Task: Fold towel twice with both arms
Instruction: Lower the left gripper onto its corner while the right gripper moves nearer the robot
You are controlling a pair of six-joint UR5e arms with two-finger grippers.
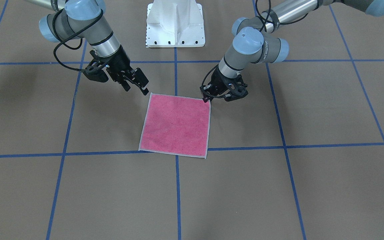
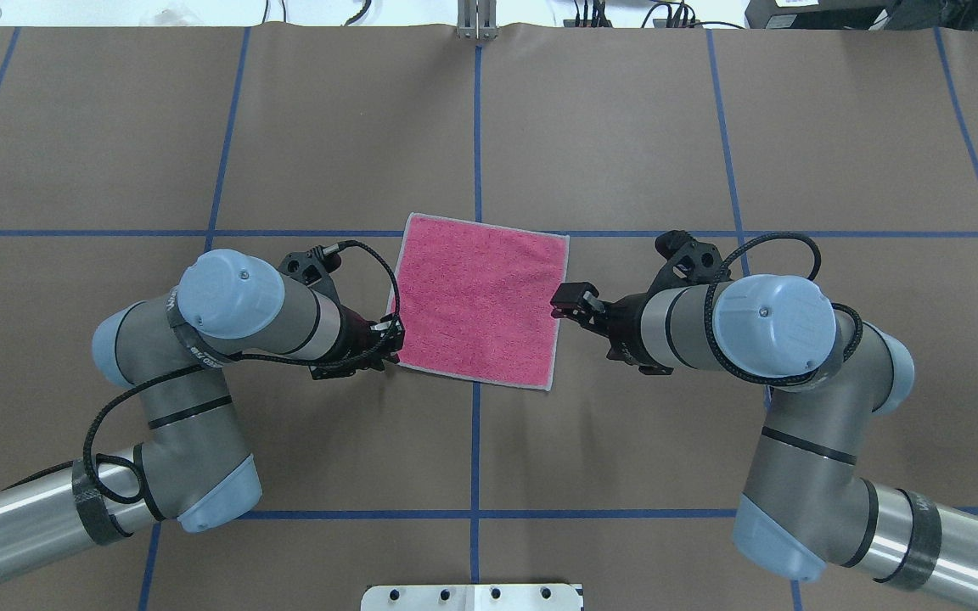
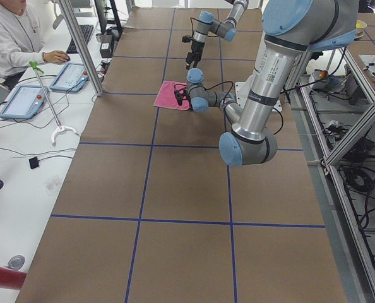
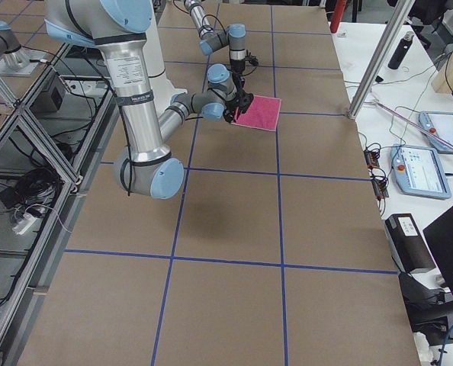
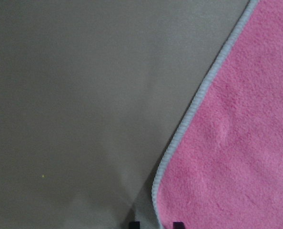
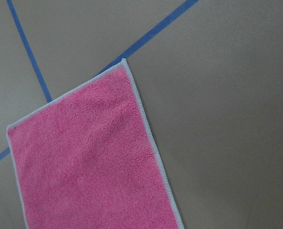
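Note:
The towel (image 1: 175, 125) lies flat and pink face up on the brown table, where two blue tape lines cross. It also shows in the overhead view as the towel (image 2: 476, 301). My left gripper (image 1: 206, 99) is down at the towel's near corner on my left side. The left wrist view has its two fingertips (image 5: 134, 224) close together astride the light grey border (image 5: 179, 133), closing on the towel. My right gripper (image 1: 137, 91) hovers open just off the near corner on my right, clear of the cloth. The right wrist view holds only the towel (image 6: 89, 157), no fingers.
The white bolted pedestal (image 1: 175, 23) stands behind the towel at my base. Blue tape lines (image 1: 245, 147) grid the brown table. A person (image 3: 11, 38) sits at a side desk with tablets (image 3: 24, 101) past the table's far edge.

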